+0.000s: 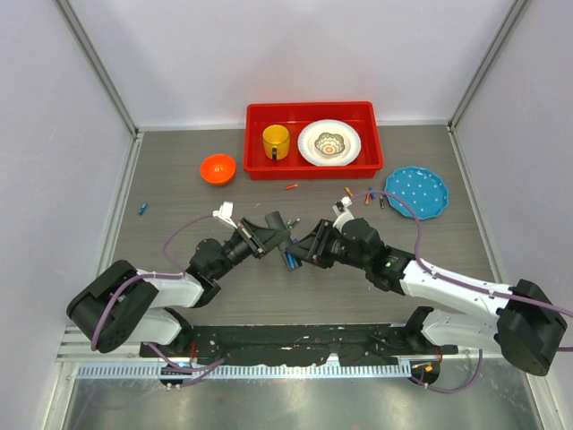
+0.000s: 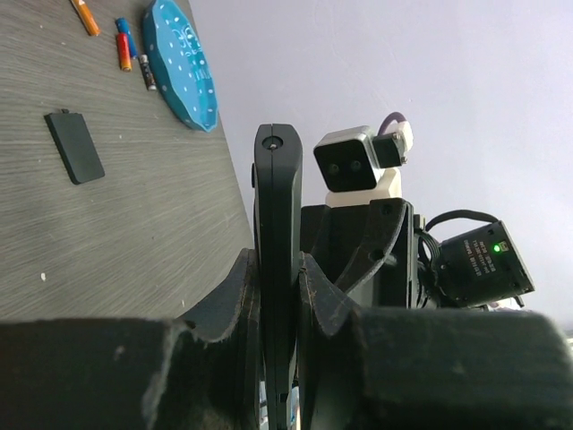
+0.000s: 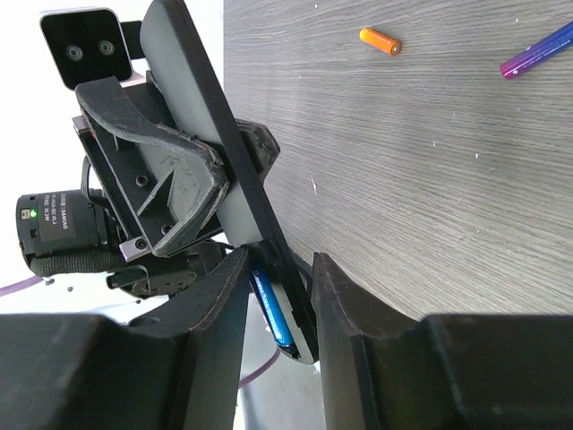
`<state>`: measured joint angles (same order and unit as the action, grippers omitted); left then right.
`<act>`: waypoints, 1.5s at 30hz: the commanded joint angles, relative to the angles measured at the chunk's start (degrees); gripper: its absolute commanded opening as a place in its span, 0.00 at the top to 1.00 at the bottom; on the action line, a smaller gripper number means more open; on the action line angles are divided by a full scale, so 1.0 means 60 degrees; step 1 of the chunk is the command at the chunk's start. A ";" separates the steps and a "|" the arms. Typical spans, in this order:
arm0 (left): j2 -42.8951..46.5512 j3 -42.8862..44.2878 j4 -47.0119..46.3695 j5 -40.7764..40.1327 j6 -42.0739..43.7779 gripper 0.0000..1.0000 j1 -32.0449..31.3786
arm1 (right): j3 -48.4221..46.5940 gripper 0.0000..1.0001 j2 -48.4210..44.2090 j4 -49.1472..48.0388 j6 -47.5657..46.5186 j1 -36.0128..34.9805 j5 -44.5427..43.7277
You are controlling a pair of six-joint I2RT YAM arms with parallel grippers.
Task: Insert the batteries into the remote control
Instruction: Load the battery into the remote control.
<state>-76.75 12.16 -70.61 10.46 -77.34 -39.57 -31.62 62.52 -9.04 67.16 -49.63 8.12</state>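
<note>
Overhead view: both arms meet above the middle of the grey desk (image 1: pixel 179 193); I read the left claw (image 1: pixel 269 235) as clamped on the remote control (image 2: pixel 276 197), which hangs above the desk, edge-on between its fingers and pointing towards the right arm.

Right wrist view: the right claw (image 3: pixel 279 269) stands at the remote's near end, its fingers partly apart, one on each side of that end; a blue battery (image 3: pixel 271 313) lies against the remote between them. I cannot tell whether the fingers press on it or only flank it.

Loose on the desk: an orange battery (image 3: pixel 380 40) and a slim purple stick (image 3: pixel 537 52), well apart from the claws. A small cluster of batteries (image 2: pixel 125 49) lies just beside the blue plate (image 1: pixel 416 191); one more blue cell (image 1: pixel 142 210) lies alone at the far left. A flat black rectangular piece (image 2: pixel 74 146) lies near that cluster.

Rear of desk: a red tray (image 1: pixel 313 107) holds a yellow mug (image 1: pixel 276 141) and a white plate (image 1: pixel 329 143); an orange bowl (image 1: pixel 218 168) sits just left of the tray.
</note>
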 commanded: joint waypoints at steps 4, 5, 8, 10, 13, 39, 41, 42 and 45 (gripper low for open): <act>0.0179 0.0273 -0.2397 -0.0234 0.0161 1.00 -0.0026 | -0.0297 0.68 0.0521 0.0481 -0.0426 -0.0518 0.0932; 0.0165 0.0273 -0.2382 -0.0249 0.0161 1.00 -0.0026 | -0.0297 0.68 0.0537 0.0466 -0.0440 -0.0533 0.0961; 0.0223 0.0243 -0.2353 -0.0249 0.0175 1.00 -0.0026 | -0.0341 0.66 0.0595 0.0437 -0.0470 -0.0547 0.1005; 0.0267 0.0214 -0.2295 -0.0234 0.0204 1.00 -0.0026 | -0.0370 0.62 0.0537 0.0481 -0.0470 -0.0547 0.0947; 0.0443 0.0141 -0.2075 -0.0293 0.0292 1.00 -0.0026 | -0.0458 0.55 0.0362 0.0598 -0.0499 -0.0533 0.0815; 0.0897 -0.0182 -0.1342 -0.0395 0.0673 1.00 -0.0026 | -0.1176 0.32 -0.0635 0.1170 -0.1231 -0.0225 0.0668; 0.0868 -0.0182 -0.1342 -0.0410 0.0688 1.00 -0.0026 | -0.1190 0.32 -0.0737 0.1111 -0.1290 -0.0196 0.0683; 0.0853 -0.0196 -0.1342 -0.0425 0.0673 1.00 -0.0026 | -0.1191 0.31 -0.0781 0.1111 -0.1319 -0.0196 0.0639; 0.0853 -0.0211 -0.1342 -0.0425 0.0673 1.00 -0.0026 | -0.1103 0.32 -0.0957 0.1111 -0.1305 -0.0108 0.0464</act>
<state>-71.83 11.00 -73.56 8.78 -74.46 -39.64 -36.23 59.64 -0.99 60.49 -50.96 11.16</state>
